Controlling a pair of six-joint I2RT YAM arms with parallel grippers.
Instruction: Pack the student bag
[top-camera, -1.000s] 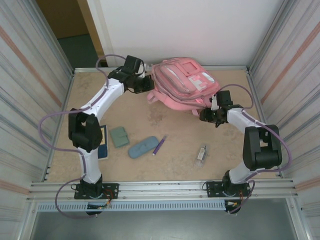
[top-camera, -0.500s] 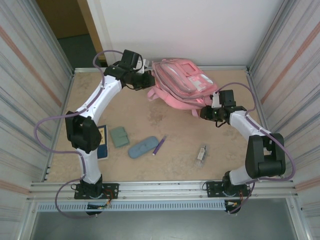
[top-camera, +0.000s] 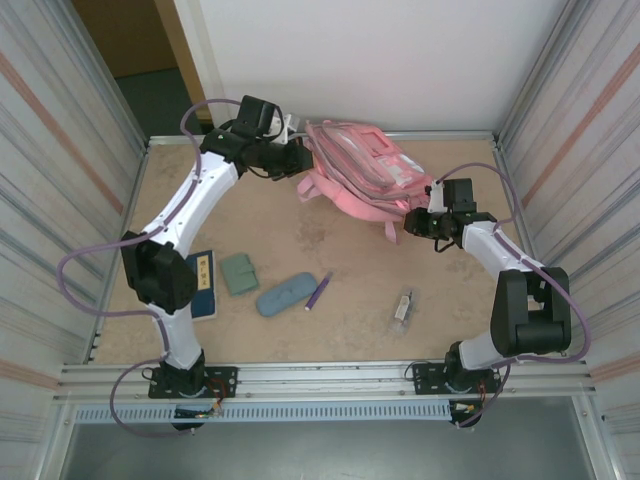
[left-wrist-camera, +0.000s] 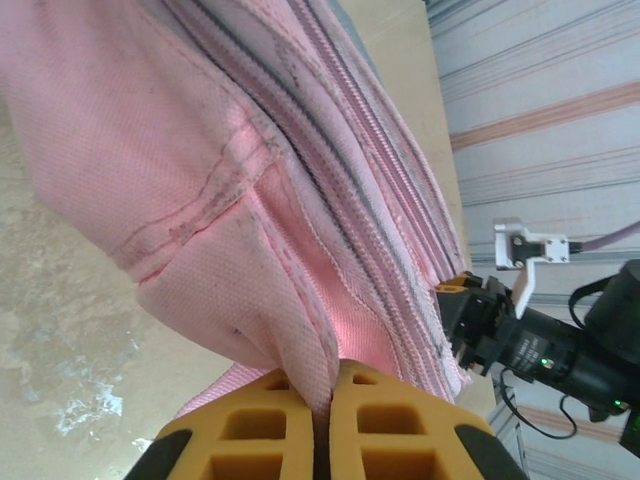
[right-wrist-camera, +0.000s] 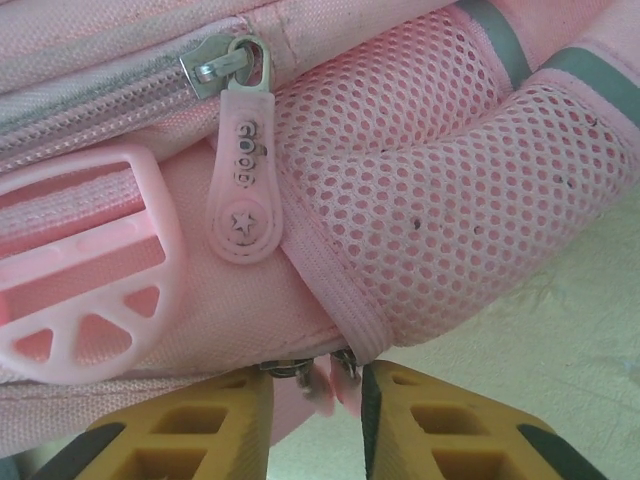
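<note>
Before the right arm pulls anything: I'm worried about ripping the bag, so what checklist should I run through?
1. The left gripper is shut on a fold of the student bag: ok.
2. The small zipper pull sits between the fingers of the right gripper: ok.
3. Firm hold on that pull: cannot tell; gaps show beside it.
4. Bag opened for packing: not ok; the upper zipper looks closed.
5. The pouch and pen lie apart from both arms: ok.

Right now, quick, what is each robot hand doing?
Left gripper: closed, pinching the student bag fabric.
Right gripper: narrow gap around a zipper pull; grip cannot be told.
</note>
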